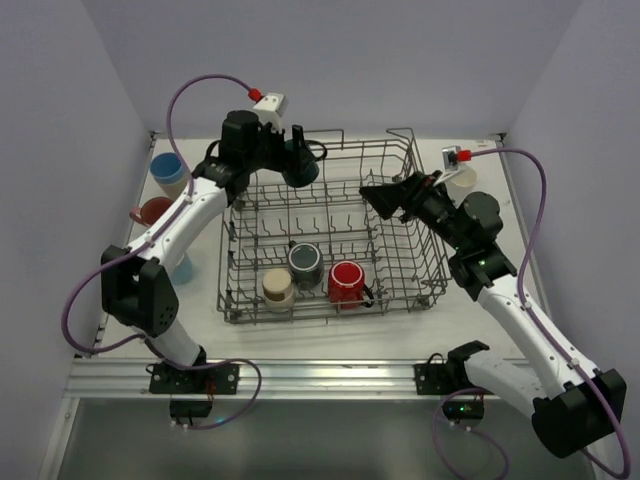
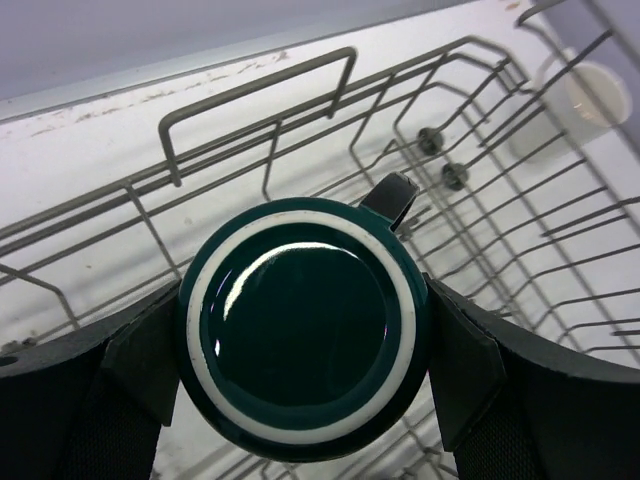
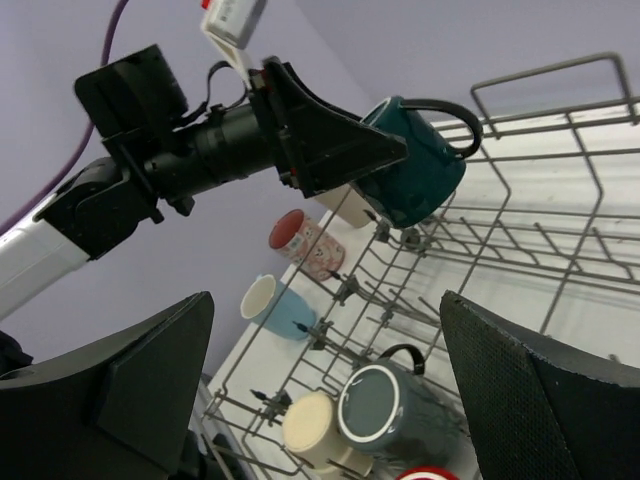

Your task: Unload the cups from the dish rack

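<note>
My left gripper (image 1: 297, 160) is shut on a dark teal mug (image 1: 301, 167) and holds it above the far left corner of the grey wire dish rack (image 1: 425, 285). In the left wrist view the mug's base (image 2: 305, 325) fills the gap between both pads (image 2: 150, 360). Three cups stand upside down in the rack's front: cream (image 1: 278, 288), dark grey (image 1: 306, 265) and red (image 1: 346, 282). My right gripper (image 1: 385, 198) hovers open over the rack's right half with nothing between its fingers (image 3: 540, 400). In its wrist view are the grey mug (image 3: 385, 412) and the cream cup (image 3: 318, 430).
Left of the rack on the table are a blue cup (image 1: 168, 172), a pink patterned cup with a red inside (image 1: 157, 212) and a light blue one (image 1: 183, 268). A white cup (image 1: 462, 178) stands at the far right. Walls enclose the table on three sides.
</note>
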